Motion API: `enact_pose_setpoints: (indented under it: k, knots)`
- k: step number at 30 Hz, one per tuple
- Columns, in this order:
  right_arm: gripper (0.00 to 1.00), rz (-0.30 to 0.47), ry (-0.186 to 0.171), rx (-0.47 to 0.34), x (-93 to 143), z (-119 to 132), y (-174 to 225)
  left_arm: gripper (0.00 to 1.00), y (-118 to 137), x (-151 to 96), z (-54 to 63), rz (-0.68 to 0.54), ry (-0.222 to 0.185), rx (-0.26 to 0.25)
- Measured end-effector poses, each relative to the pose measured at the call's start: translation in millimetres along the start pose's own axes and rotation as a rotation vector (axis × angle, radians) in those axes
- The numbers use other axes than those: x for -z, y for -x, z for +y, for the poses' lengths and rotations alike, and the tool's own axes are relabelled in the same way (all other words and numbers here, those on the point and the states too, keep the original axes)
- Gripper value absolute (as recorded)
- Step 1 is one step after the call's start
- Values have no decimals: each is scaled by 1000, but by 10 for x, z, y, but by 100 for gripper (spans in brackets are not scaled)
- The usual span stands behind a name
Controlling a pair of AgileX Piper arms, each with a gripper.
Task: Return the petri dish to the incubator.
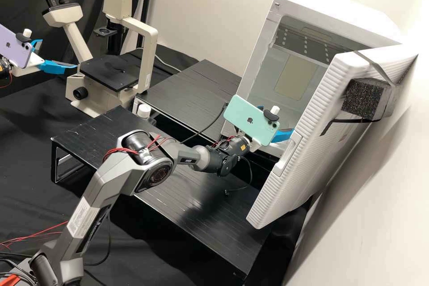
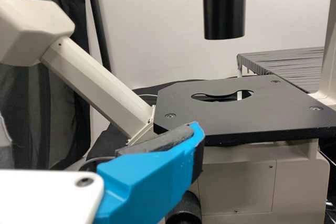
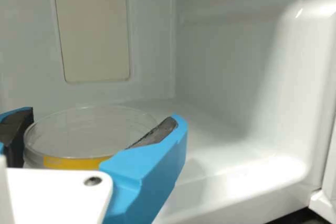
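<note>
In the high view, my right gripper (image 1: 284, 135) is at the opening of the white incubator (image 1: 330, 7), low and beside its open door (image 1: 308, 143). The right wrist view has the clear petri dish (image 3: 89, 132), with a yellow band at its rim, between the two fingers of my right gripper (image 3: 100, 119). They are shut on its sides, and the dish looks level above the incubator floor (image 3: 226, 145). My left gripper (image 1: 58, 55) stands open at the far left of the high view, beside the microscope. In the left wrist view, one blue finger of my left gripper (image 2: 152, 174) shows before the microscope stage (image 2: 210, 114).
The cream microscope (image 1: 149, 44) stands at the back left. Black slatted platforms (image 1: 192, 201) lie under the right arm and in front of the incubator. A small white-capped bottle (image 1: 144, 111) stands near the back edge of one. The incubator's raised front lip (image 3: 262, 177) borders its floor.
</note>
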Motion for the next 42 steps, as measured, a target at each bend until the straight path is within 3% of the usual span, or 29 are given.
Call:
enact_pose_setpoints:
  k: [5, 30, 31, 42]
  knots:
    - [0, -38, 13, 19, -102, -73, -117, 100, 0, 0, 0, 0, 0, 0]
    - [0, -28, 23, 6, -197, -113, -373, 100, 0, 0, 0, 0, 0, 0]
    - [100, -28, 21, 6, -201, -116, -376, 100, 0, 0, 0, 0, 0, 0]
    - [100, -31, 23, 8, -221, -131, -390, 100, 0, 0, 0, 0, 0, 0]
